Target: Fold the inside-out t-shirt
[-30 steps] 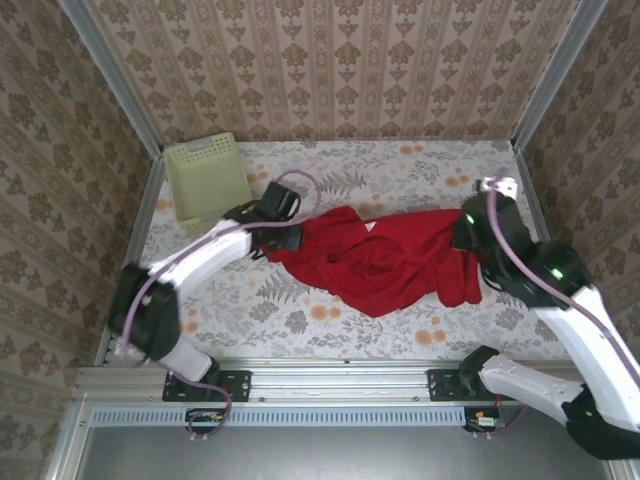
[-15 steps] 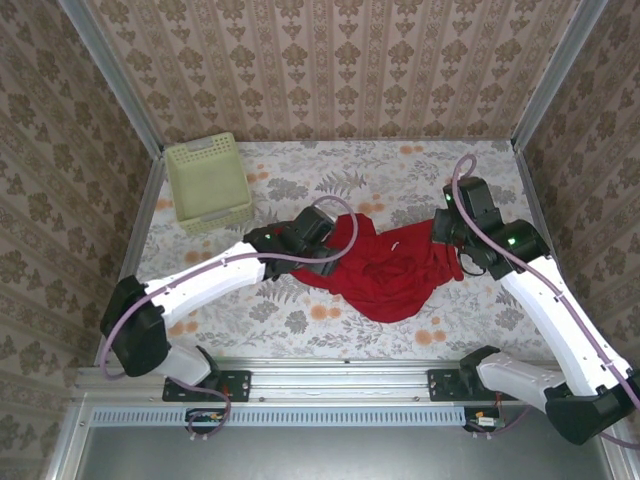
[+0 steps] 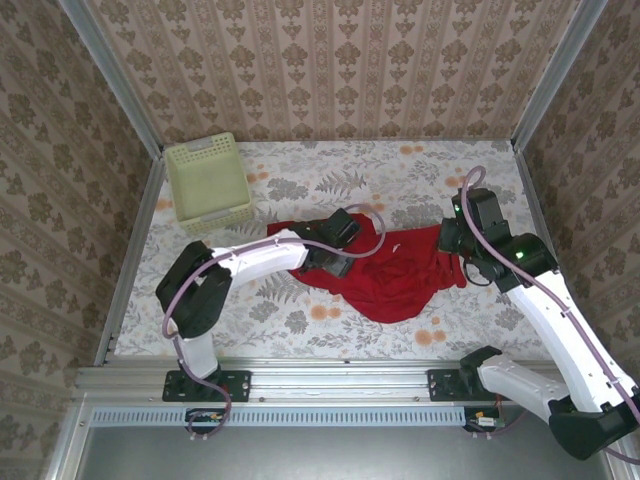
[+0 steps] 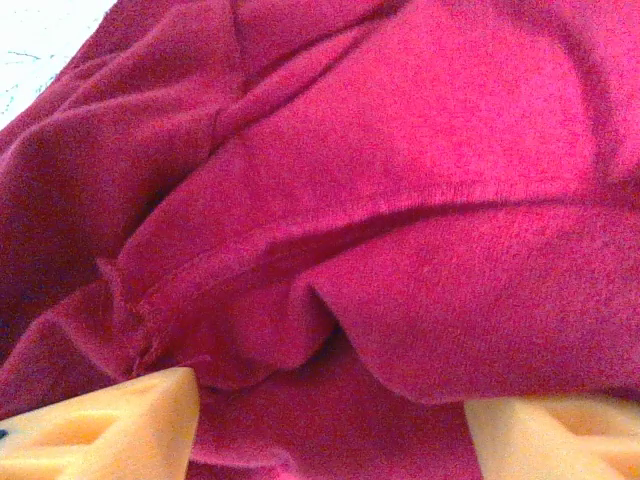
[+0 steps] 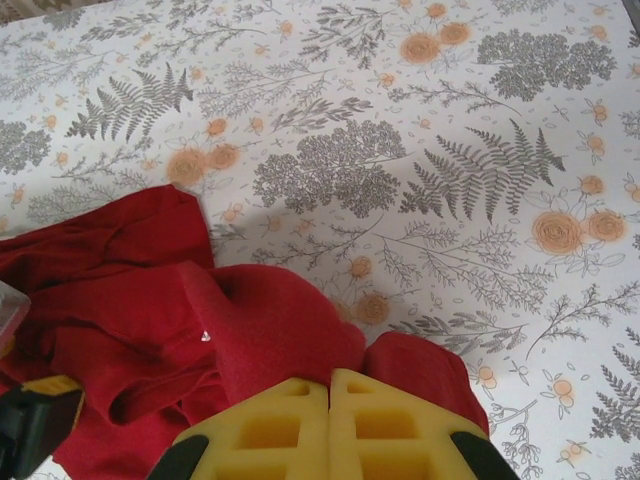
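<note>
The inside-out t-shirt (image 3: 395, 275) is a plain red cloth lying bunched and wrinkled in the middle of the flowered table. My left gripper (image 3: 343, 258) sits low over the shirt's left part. In the left wrist view its fingers (image 4: 110, 425) stand wide apart, open, with folds of the red shirt (image 4: 380, 200) lying between and under them. My right gripper (image 3: 450, 240) is at the shirt's right end. In the right wrist view, the gripper (image 5: 328, 388) has its yellow fingers pressed together, shut on a raised fold of the shirt (image 5: 260, 320).
A pale yellow-green perforated basket (image 3: 207, 185) stands at the back left corner, apart from the shirt. Papered walls with metal rails close in the table (image 3: 400, 175) on three sides. Bare flowered cloth lies behind the shirt and along the front.
My left gripper has moved right, from the shirt's left end toward its middle, and its jaws have widened. The right gripper stayed shut on the right end while the shirt bunched narrower.
</note>
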`<state>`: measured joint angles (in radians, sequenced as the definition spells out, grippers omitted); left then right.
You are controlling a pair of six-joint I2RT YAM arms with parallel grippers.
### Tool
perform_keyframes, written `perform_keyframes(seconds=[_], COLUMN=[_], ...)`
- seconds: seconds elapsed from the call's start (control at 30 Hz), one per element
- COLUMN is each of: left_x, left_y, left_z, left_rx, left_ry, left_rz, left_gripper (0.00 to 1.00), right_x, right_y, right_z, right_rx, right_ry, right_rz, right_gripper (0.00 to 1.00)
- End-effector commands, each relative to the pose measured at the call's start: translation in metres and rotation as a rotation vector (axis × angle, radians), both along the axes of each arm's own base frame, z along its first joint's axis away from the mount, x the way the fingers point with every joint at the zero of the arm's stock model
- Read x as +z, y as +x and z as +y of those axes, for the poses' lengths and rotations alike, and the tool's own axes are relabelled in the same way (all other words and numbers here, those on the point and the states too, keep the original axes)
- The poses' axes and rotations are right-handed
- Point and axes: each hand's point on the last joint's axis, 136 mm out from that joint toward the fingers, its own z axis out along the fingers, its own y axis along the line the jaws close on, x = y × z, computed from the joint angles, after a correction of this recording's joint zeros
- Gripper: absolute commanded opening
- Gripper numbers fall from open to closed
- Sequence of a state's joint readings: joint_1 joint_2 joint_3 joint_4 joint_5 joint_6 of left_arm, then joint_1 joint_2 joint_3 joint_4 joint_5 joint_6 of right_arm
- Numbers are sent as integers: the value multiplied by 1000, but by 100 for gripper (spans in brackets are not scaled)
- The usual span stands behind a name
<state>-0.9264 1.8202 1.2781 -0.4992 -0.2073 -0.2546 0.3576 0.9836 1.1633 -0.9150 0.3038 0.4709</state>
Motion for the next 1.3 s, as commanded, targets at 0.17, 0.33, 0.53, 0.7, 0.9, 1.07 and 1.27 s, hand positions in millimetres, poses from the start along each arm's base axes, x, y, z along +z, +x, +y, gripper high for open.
perform_keyframes(seconds=[0.17, 0.33, 0.53, 0.7, 0.9, 1.07, 1.27], left_x=[12, 5, -8, -18, 6, 86, 221], left_y=[32, 35, 22, 21, 30, 33, 5], left_z=[-11, -23, -36, -32, -23, -2, 37], left_rx=[47, 12, -48, -30, 11, 78, 120], left_ry=[-57, -104, -139, -117, -100, -132, -387], left_rz=[-49, 11, 99, 109, 17, -208, -442], left_gripper=[45, 36, 48, 36, 7, 0, 0], right_x=[-8, -8, -4, -6, 2, 31, 81], right_y=[-3, -5, -8, -10, -11, -18, -30], right_z=[1, -1, -5, -7, -14, -30, -36], right_rx=[13, 10, 2, -1, -21, -63, -62], right_ry=[17, 11, 1, -1, -33, -69, -53], right_rz=[-6, -6, -14, -10, -20, -85, -200], right_gripper=[0, 0, 0, 0, 0, 0, 0])
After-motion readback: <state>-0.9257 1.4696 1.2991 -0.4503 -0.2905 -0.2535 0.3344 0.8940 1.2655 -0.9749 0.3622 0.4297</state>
